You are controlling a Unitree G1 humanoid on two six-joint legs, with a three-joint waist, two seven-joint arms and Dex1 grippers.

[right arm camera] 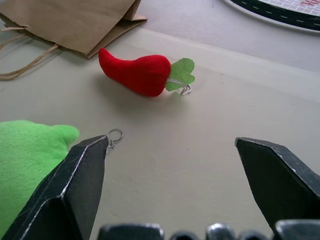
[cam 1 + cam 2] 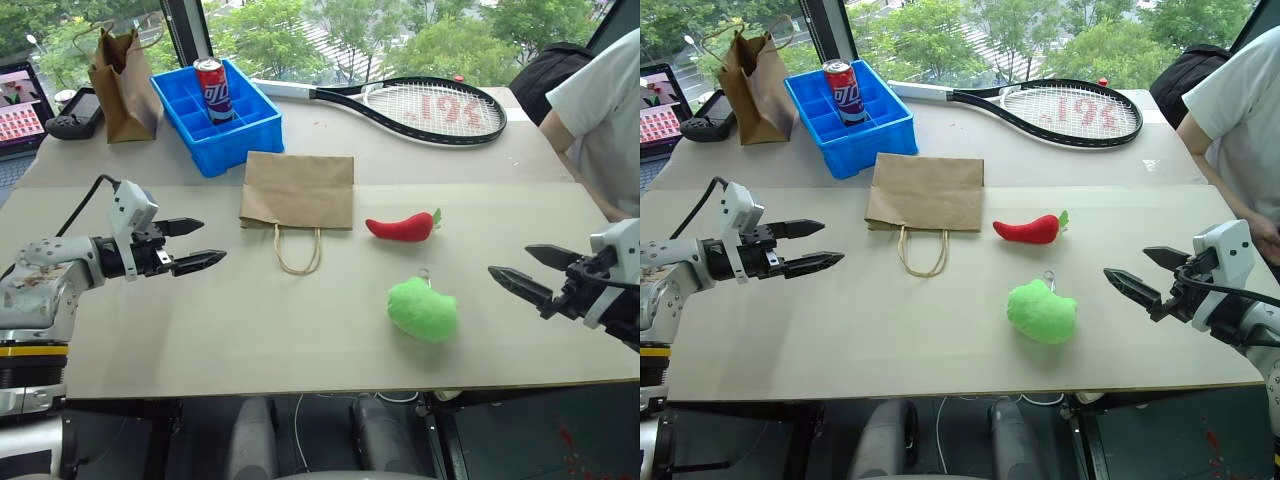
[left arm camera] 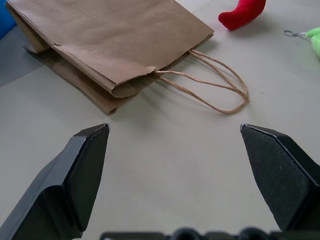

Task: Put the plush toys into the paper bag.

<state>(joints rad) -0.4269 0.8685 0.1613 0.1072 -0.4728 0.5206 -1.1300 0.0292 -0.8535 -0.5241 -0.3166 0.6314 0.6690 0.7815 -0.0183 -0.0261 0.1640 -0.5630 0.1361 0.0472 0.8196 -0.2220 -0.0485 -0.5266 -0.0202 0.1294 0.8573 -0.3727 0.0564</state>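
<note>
The paper bag (image 2: 298, 190) lies flat on the table's middle, its loop handles (image 2: 298, 250) pointing toward me. To its right lies the red chili plush (image 2: 402, 227) with a green stem. Nearer me sits the fuzzy light-green plush (image 2: 423, 309). My left gripper (image 2: 199, 245) hovers open at the left, aimed toward the bag's handles, nothing between its fingers. At the right, my right gripper (image 2: 520, 270) is open and empty, a short way right of the green plush. The right wrist view has the chili (image 1: 135, 74) ahead and the green plush (image 1: 30, 165) beside one finger.
A blue divided bin (image 2: 216, 115) with a red can (image 2: 213, 90) stands behind the bag. A narrower dark brown bag (image 2: 122, 85) stands upright at the back left beside a game controller (image 2: 72, 115). A tennis racket (image 2: 420, 108) lies at the back. A person (image 2: 605, 110) sits at the right.
</note>
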